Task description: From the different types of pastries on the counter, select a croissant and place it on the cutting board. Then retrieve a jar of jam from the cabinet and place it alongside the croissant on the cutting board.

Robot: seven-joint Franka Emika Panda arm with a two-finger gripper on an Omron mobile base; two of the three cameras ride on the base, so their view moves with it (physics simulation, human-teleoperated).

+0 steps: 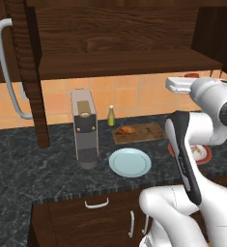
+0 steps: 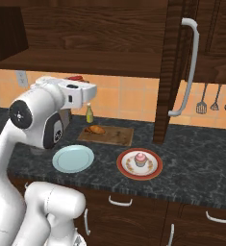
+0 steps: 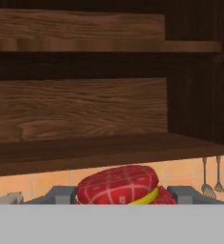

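Jaws closed on the jar [image 3: 118, 185], held just under the cabinet [image 3: 85, 114] shelf; croissant [image 1: 126, 130] already on board [image 1: 144, 132]; watch you don't clip the bottle [image 1: 111, 116] descending.

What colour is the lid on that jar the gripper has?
Red with a pale checked pattern; the jar's lid shows best in the hand view, between the gripper fingers.

Base views flank counter [image 1: 47, 164]; hand view faces cabinet [image 3: 85, 105].
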